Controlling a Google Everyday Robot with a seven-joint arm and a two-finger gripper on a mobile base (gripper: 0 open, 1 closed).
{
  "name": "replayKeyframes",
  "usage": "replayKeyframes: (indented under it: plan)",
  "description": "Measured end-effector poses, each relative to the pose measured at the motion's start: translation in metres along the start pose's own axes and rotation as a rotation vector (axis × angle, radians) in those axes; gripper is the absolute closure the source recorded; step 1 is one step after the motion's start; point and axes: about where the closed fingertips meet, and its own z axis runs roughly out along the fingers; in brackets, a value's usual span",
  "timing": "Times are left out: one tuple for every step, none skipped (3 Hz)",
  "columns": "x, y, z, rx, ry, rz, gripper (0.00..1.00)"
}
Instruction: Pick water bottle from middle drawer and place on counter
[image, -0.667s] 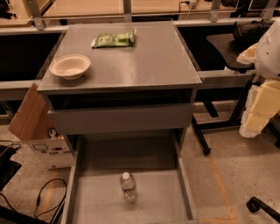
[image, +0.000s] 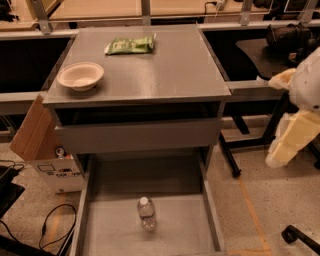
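Observation:
The water bottle (image: 146, 214), clear with a white cap, lies on the floor of the open middle drawer (image: 112, 232) at the bottom of the camera view, cap pointing toward the cabinet. The counter (image: 170, 70) is the grey cabinet top above it. My arm's white and cream segments (image: 297, 130) hang at the right edge. My gripper (image: 290, 36) shows as a pale shape at the right edge, above and to the right of the drawer and far from the bottle.
A beige bowl (image: 80, 76) sits on the counter's left side and a green snack bag (image: 130, 45) at its back. A drawer with a plain grey front (image: 140, 135) is above the open one. A cardboard box (image: 32, 130) and cables (image: 50, 225) are at the left, a dark side table (image: 257, 55) at the right.
The arm at the right edge has shifted slightly. The bottle, drawer, bowl and bag have not moved.

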Motion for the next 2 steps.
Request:
replayKeyframes:
  plan:
    - [0.02,0.007,0.048,-0.012,-0.176,0.026,0.0]
    - [0.025,0.002,0.107,0.008,-0.4,0.055,0.0]
